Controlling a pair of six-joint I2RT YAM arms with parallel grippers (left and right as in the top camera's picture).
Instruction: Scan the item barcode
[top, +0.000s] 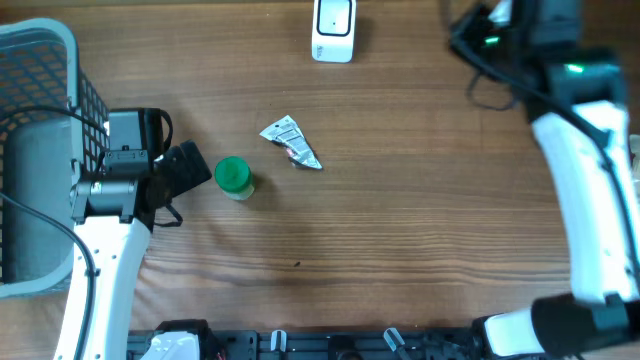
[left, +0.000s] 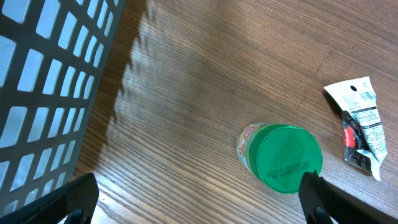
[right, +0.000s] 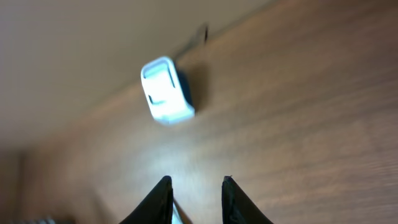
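Overhead and wrist views of a table with a brown wood-grain top, its streaks running lengthwise. At the left edge stands a grey plastic basket whose walls are a lattice of square openings. The left gripper is fully spread and holds nothing. In the left wrist view, its two dark, matte fingertips enter at the lower corners of the frame. A small jar stands on the wood near the finger on that view's right side; they do not touch. The jar has a round, flat, green lid with faint raised lettering and a pale, labelled body below it. Just beyond the jar lies a crumpled packet, roughly triangular from above. It is glossy white film with dense black print, a red patch and a punched hang hole at one end, and it touches neither the jar nor a gripper. A white scanner, a smooth rounded block, sits at the far edge of the table, well apart from both items. The right gripper hangs above the wood near the scanner. Its tapered black fingers are slightly parted, with bare table showing between them; this view is blurred.
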